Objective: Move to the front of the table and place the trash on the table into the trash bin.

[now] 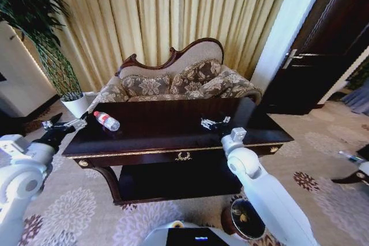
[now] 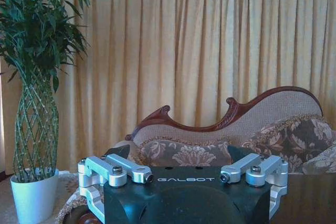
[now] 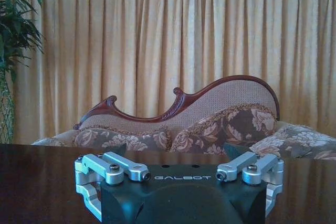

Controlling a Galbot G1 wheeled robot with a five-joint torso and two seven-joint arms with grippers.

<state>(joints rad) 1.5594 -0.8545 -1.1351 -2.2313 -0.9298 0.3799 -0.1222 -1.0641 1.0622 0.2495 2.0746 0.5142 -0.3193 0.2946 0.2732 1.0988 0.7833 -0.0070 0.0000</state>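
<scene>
Bottle: a clear plastic bottle (image 1: 106, 120) with a red cap and a red-and-white label lies on its side on the table top, near the far left corner, cap end pointing toward the left edge.
Table: the dark glossy table (image 1: 167, 128) stands straight ahead of the robot, with thin gold trim along its front edge, a gold emblem on the front drawer and a lower shelf beneath.
Bin: a small round dark bin (image 1: 247, 218) with a shiny rim stands on the carpet below and in front of the table's right end, partly hidden behind the right arm; something pale lies inside it.
Left gripper: the left gripper (image 1: 64, 124) hangs just off the table's left edge, near the bottle but not touching it; its fingers are spread apart and hold nothing. In the left wrist view the gripper (image 2: 186, 178) faces the sofa and curtain.
Right gripper: the right gripper (image 1: 214, 123) is held over the right half of the table top, well apart from the bottle; its fingers are parted and hold nothing. In the right wrist view the gripper (image 3: 181, 176) sits low over the dark table surface.
Sofa: a patterned sofa (image 1: 179, 82) with a carved wooden back stands just behind the table.
Plant: a tall plant in a white pot (image 1: 74, 103) stands left of the sofa.
Curtain: a pleated yellow curtain (image 1: 161, 15) covers the wall behind.
</scene>
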